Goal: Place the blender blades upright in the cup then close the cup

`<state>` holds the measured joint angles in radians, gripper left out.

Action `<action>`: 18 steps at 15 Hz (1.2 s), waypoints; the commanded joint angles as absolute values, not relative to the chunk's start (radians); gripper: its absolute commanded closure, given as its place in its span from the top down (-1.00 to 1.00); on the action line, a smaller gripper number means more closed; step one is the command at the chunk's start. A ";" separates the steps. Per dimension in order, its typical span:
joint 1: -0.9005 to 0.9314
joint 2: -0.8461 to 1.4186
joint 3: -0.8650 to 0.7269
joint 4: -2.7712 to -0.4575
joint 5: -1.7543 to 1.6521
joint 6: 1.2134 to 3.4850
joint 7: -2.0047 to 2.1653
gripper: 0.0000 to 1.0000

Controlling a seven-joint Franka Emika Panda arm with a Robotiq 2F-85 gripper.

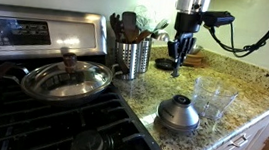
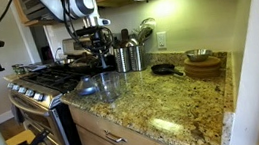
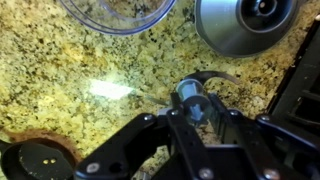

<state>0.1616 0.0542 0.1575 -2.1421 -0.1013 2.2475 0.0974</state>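
My gripper (image 3: pixel 192 118) is shut on the blender blades (image 3: pixel 190 92), a grey-blue hub with curved metal blades, and holds them above the granite counter. In an exterior view the gripper (image 1: pixel 180 50) hangs over the back of the counter, behind the clear cup (image 1: pixel 214 96) and the silver dome lid (image 1: pixel 178 113). Both stand apart near the front edge. The cup is open and looks empty. In the wrist view the cup's rim (image 3: pixel 120 14) and the lid (image 3: pixel 245 25) lie along the top edge. In an exterior view the gripper (image 2: pixel 100 48) is behind the cup (image 2: pixel 110 84).
A perforated steel utensil holder (image 1: pixel 133 55) stands next to the gas stove, where a lidded pan (image 1: pixel 67 78) sits. A wooden board (image 1: pixel 192 61) lies under a metal bowl. A black skillet (image 2: pixel 165 70) and the metal bowl (image 2: pixel 205 68) sit further along the counter.
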 commanded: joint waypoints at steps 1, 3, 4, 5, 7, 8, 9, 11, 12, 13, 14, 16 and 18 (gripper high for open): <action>0.161 -0.061 0.155 -2.182 -0.115 2.166 0.117 -0.73; 0.156 -0.102 0.155 -2.198 -0.127 2.137 0.129 -0.73; 0.152 -0.122 0.154 -2.213 -0.133 2.132 0.137 -0.73; 0.146 -0.138 0.153 -2.227 -0.146 2.130 0.155 -0.73; 0.133 -0.162 0.149 -2.259 -0.155 2.132 0.183 -0.73; 0.123 -0.173 0.145 -2.283 -0.153 2.140 0.196 -0.73; 0.115 -0.182 0.141 -2.304 -0.147 2.148 0.206 -0.73; 0.098 -0.195 0.130 -2.347 -0.131 2.171 0.229 -0.73; 0.089 -0.197 0.124 -2.365 -0.122 2.176 0.237 -0.73; 0.081 -0.199 0.119 -2.383 -0.119 2.184 0.248 -0.73; 0.073 -0.205 0.114 -2.405 -0.119 2.189 0.258 -0.73; 0.061 -0.214 0.106 -2.436 -0.117 2.190 0.274 -0.73; 0.056 -0.226 0.100 -2.463 -0.101 2.200 0.277 -0.73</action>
